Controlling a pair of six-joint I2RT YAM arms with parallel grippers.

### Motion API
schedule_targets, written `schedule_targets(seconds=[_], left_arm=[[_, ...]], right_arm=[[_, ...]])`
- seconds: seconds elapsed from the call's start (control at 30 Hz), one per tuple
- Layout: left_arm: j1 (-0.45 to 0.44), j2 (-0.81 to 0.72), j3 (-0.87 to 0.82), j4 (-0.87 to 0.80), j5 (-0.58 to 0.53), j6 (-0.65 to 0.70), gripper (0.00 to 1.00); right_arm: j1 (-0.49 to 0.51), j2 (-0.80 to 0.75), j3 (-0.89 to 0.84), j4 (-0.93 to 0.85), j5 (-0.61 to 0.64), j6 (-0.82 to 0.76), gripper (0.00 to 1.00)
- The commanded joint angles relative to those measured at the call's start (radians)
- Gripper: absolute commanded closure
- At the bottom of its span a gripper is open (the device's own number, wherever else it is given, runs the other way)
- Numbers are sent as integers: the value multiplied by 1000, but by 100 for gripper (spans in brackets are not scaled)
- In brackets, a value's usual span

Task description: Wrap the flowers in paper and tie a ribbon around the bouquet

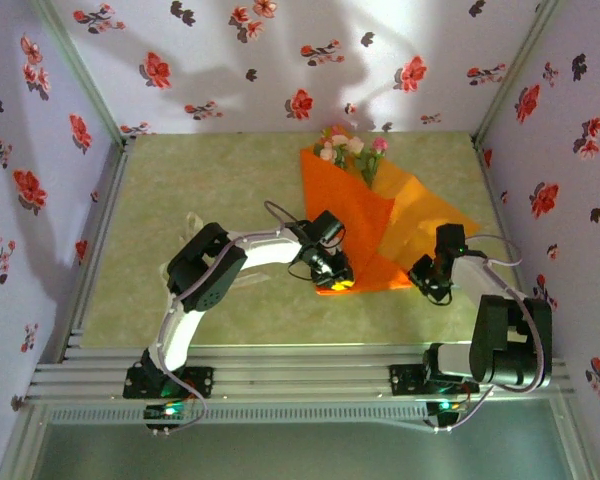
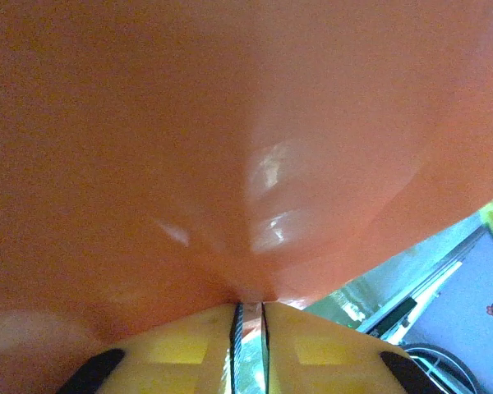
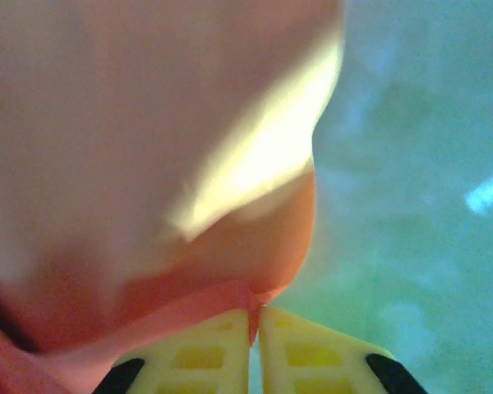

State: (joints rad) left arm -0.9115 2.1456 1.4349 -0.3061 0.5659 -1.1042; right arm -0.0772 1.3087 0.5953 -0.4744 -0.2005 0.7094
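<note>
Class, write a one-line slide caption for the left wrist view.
The left gripper shut on a pinched fold of orange paper.

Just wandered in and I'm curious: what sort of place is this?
Probably a small robot test booth: flower-print walls around a green table, two arms bolted to a metal rail, orange paper.

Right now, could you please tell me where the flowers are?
In the top view, the flowers lie far back on the table, right of centre, at the far end of the paper.

Both arms bent inward, left end effector (image 1: 334,282) and right end effector (image 1: 429,288) pinched tight, fingers nearly touching.
</note>
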Motion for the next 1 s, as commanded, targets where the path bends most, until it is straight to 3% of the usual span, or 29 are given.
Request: schedule_targets(seconds=[0.0,0.3,0.6,0.97], left_arm=[[10,6,-21,-7,-14,23,84],[20,-33,-46,30,-30,8,84],[22,-16,-84,80,-16,-16,86],[37,-60,-143,156,-40,-32,85]], right_arm=[[7,-41,-7,96,11,-17,92],[85,-146,52,-16,74,-12,100],[335,-282,164,-157,162,-7,100],[627,-160,307,-74,147,-91,100]])
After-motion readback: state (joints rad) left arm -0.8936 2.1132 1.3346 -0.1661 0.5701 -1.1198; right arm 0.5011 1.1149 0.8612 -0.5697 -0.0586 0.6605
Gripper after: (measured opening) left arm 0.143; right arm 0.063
